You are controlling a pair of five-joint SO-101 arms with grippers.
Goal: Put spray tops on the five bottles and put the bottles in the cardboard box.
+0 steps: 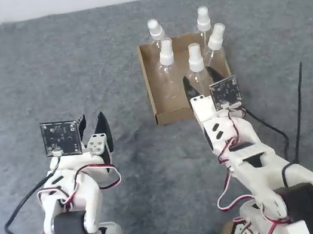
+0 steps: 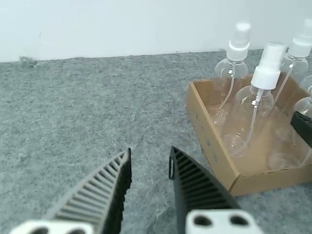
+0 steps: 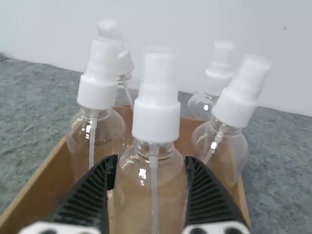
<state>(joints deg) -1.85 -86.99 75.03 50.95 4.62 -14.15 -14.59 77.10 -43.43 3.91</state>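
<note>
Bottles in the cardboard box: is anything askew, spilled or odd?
Yes: the leaning bottle by the right wall of the cardboard box is tilted, its spray top slanting outward. The other four stand upright. Nothing looks spilled.

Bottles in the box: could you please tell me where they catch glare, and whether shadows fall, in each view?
Right wrist view: the front bottle, held in the right pincer, carries small white glints below its neck. Left wrist view: similar glints on the shoulders of the bottles. High view: even, diffuse light, no hard shadows on the carpet.
</note>
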